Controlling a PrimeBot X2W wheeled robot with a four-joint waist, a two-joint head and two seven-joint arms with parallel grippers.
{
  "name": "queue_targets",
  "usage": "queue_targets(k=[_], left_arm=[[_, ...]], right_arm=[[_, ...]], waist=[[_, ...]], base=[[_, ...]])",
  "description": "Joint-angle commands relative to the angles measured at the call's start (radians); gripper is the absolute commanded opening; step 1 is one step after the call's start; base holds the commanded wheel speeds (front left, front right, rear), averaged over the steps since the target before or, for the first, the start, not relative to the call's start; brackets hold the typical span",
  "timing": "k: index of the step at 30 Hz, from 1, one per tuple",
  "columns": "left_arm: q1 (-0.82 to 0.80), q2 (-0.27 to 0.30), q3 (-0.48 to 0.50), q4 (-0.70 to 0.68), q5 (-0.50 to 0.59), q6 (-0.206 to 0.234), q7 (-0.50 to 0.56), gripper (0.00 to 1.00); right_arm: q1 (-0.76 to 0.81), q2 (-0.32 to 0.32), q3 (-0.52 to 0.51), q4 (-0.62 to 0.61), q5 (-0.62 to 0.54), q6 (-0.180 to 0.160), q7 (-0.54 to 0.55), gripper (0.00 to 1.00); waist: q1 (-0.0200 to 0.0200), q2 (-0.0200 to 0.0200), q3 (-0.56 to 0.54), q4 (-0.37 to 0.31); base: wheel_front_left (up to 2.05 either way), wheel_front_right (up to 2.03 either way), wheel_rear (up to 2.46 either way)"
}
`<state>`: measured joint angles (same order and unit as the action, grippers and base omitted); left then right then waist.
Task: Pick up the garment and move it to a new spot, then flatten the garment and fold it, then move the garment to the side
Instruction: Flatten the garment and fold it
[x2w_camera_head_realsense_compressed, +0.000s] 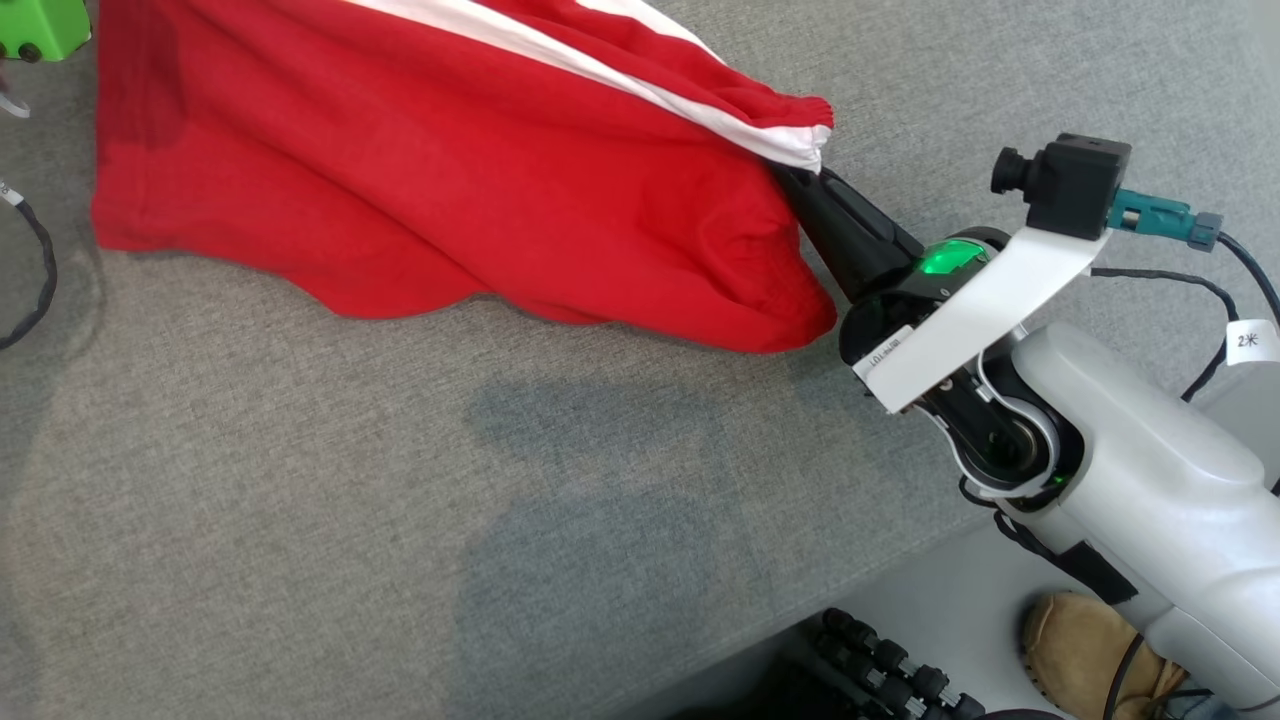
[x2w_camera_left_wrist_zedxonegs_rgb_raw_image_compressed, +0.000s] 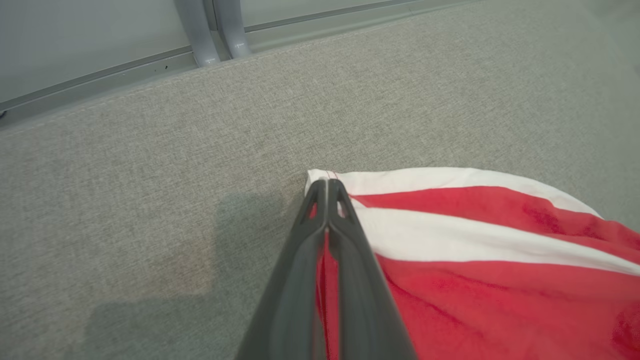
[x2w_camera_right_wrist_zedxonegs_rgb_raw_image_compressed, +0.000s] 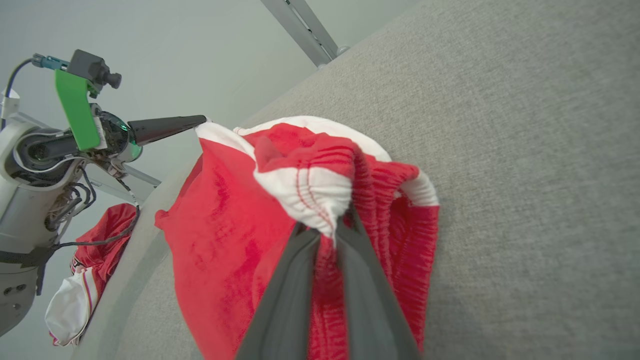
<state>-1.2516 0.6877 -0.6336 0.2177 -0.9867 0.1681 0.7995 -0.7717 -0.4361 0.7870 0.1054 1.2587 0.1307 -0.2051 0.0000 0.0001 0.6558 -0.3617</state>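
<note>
The garment (x2w_camera_head_realsense_compressed: 450, 170) is bright red with broad white bands, and it hangs stretched between my two grippers over the grey table. My right gripper (x2w_camera_head_realsense_compressed: 815, 185) is shut on its bunched, ribbed right corner. In the right wrist view that bunched corner of the garment (x2w_camera_right_wrist_zedxonegs_rgb_raw_image_compressed: 220, 215) is pinched between my right gripper's (x2w_camera_right_wrist_zedxonegs_rgb_raw_image_compressed: 325, 230) dark fingers. My left gripper (x2w_camera_left_wrist_zedxonegs_rgb_raw_image_compressed: 327, 185) is shut on a white-banded corner of the garment (x2w_camera_left_wrist_zedxonegs_rgb_raw_image_compressed: 475, 250). The right wrist view also shows my left gripper (x2w_camera_right_wrist_zedxonegs_rgb_raw_image_compressed: 200, 120) holding that corner at the far side. The garment's lower edge sags onto the table.
The grey fabric-covered table (x2w_camera_head_realsense_compressed: 400, 500) spreads wide in front of the garment; its edge runs across the lower right. A tan shoe (x2w_camera_head_realsense_compressed: 1080, 650) is on the floor there. Cables (x2w_camera_head_realsense_compressed: 30, 270) lie at the left. Another red and white cloth (x2w_camera_right_wrist_zedxonegs_rgb_raw_image_compressed: 85, 280) lies past the table's edge.
</note>
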Motion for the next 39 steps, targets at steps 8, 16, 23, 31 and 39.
queue_targets(k=[8, 16, 23, 31, 39], left_arm=[[-0.038, -0.025, -0.018, 0.085, 0.029, -0.021, -0.02, 0.07], [0.011, -0.036, -0.044, 0.106, 0.046, -0.024, -0.062, 1.0], [0.078, -0.056, -0.03, 0.057, 0.043, -0.045, -0.173, 1.0], [0.303, -0.026, -0.049, -0.088, 0.164, -0.025, -0.497, 1.0], [0.488, -0.098, -0.019, -0.05, 0.167, -0.012, -0.798, 1.0]], right_arm=[[-0.05, 0.029, 0.036, 0.051, -0.012, 0.0, -0.04, 0.02], [-0.025, 0.034, 0.002, 0.089, -0.073, 0.0, -0.06, 1.0], [0.049, 0.027, -0.154, 0.079, -0.256, 0.0, -0.06, 1.0], [0.297, 0.117, -0.537, -0.066, -0.77, 0.0, -0.06, 1.0], [0.498, 0.3, -0.785, -0.346, -1.142, -0.001, -0.06, 1.0]], waist=[[0.0, -0.0001, 0.005, -0.009], [0.0, -0.0001, -0.031, 0.01], [0.0, -0.0001, -0.086, 0.031], [0.0, -0.0001, -0.164, 0.066], [0.0, -0.0001, -0.173, 0.105]], base=[[0.0, 0.0, 0.0], [0.0, 0.0, 0.0], [0.0, 0.0, 0.0], [0.0, 0.0, 0.0], [0.0, 0.0, 0.0]])
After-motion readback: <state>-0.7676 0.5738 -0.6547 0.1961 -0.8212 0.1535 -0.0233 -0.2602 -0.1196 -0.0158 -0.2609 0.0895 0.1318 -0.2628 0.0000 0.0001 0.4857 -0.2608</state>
